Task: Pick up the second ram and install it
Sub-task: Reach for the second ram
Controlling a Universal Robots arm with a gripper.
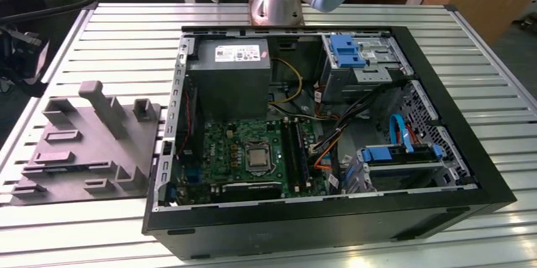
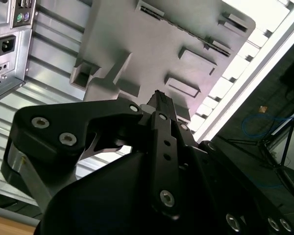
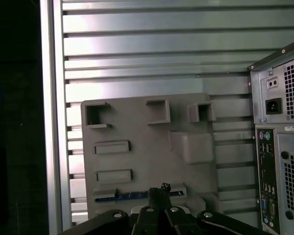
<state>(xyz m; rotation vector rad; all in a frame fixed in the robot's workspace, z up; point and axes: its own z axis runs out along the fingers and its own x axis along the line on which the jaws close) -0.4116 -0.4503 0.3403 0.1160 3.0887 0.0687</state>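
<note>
One ram [image 3: 130, 197] lies slotted into the grey tray [image 3: 137, 122], which sits on your slatted table [image 1: 126, 48] beside the open case [image 1: 336, 217]. Your gripper [image 3: 159, 189] hangs above the ram, fingers [image 2: 159, 105] together and clear of it. Inside the case you see the motherboard [image 1: 226, 148], a power supply [image 1: 231, 73] and blue brackets [image 1: 346, 51].
</note>
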